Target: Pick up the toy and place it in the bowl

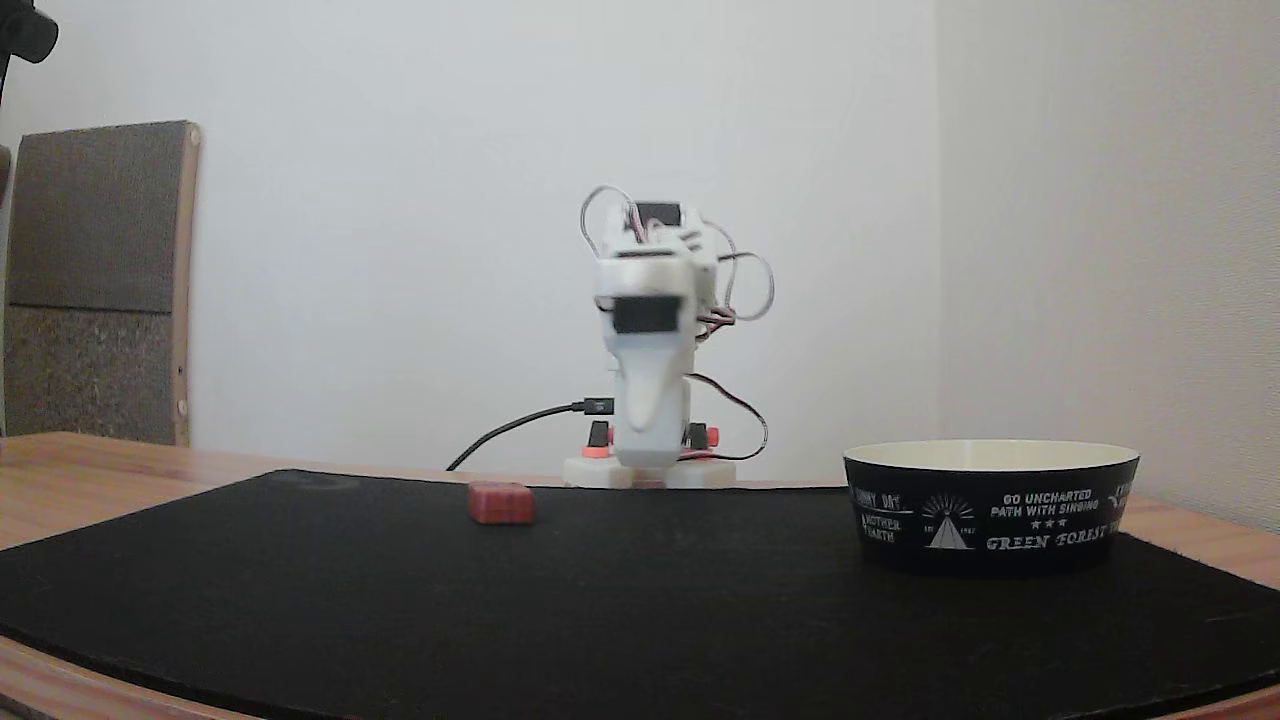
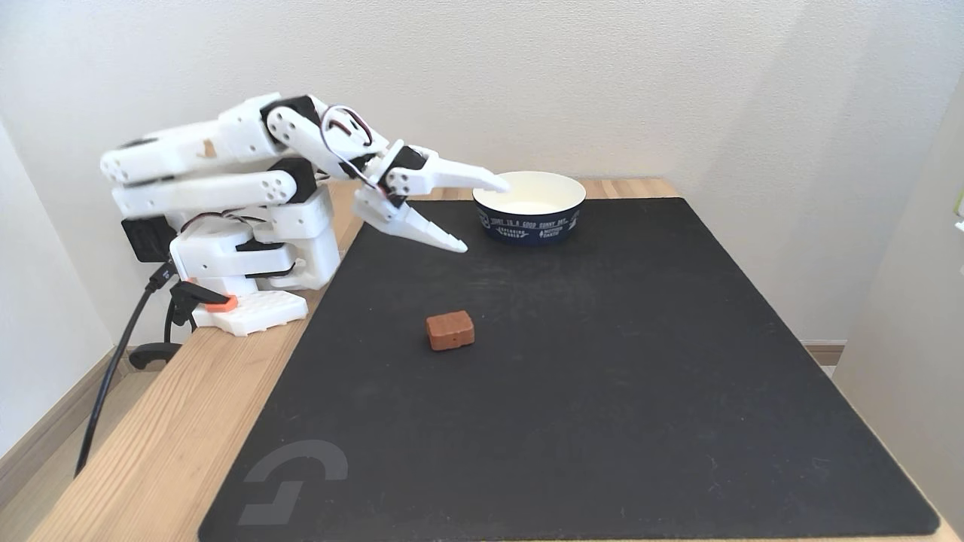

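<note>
We see the white two-finger gripper (image 2: 482, 214) with its jaws spread wide and nothing between them, hanging in the upper middle of a fixed view: one finger points toward the bowl's near rim, the other slants down over the mat without touching it. In the other fixed view the gripper (image 1: 648, 400) faces the camera at frame centre, slightly blurred.

Behind it the white folded robot arm (image 2: 226, 165) sits on its base at the upper left, with a black cable (image 2: 113, 361) trailing down off the table edge.

The small red rectangular block with rounded edges (image 2: 450, 330) lies flat on the mat near frame centre, below the gripper and well apart from it; in the low view the block (image 1: 501, 503) sits left of centre.

The wide, low black bowl with a cream inside (image 2: 529, 205) stands at the mat's upper edge, just right of the gripper. In the low view the bowl (image 1: 990, 505) is at the right, and we read "GO UNCHARTED PATH WITH SINGING", "GREEN FOREST" and "MOTHER EARTH" beside a tent emblem.

Everything rests on a black felt-like mat (image 2: 602, 391) bearing a grey logo at lower left, laid on a light wooden table (image 2: 166, 452).
</note>
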Controlling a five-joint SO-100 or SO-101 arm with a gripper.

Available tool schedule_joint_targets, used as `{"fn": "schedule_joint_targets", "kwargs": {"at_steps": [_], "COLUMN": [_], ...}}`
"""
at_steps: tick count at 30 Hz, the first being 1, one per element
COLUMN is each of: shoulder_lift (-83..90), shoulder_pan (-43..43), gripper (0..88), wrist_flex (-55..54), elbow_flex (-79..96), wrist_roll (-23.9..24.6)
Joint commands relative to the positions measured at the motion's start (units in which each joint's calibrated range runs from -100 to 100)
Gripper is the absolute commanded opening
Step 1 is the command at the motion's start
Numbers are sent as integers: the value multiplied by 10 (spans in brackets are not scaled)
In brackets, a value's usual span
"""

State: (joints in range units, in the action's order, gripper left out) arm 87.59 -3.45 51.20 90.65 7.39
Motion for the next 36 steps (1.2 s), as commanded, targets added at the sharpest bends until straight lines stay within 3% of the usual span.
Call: {"fn": "schedule_joint_targets", "kwargs": {"at_steps": [1,9,14,20,28,36], "shoulder_lift": [-199,-558,-733,-810,-831,-831], "shoulder_pan": [-25,-61,-85,-93,-187,-191], "gripper": [391,391,391,391,391,390], "wrist_flex": [9,108,187,207,205,200], "elbow_flex": [-165,-428,-547,-575,-575,-575], "wrist_roll": [41,43,122,135,135,138]}}
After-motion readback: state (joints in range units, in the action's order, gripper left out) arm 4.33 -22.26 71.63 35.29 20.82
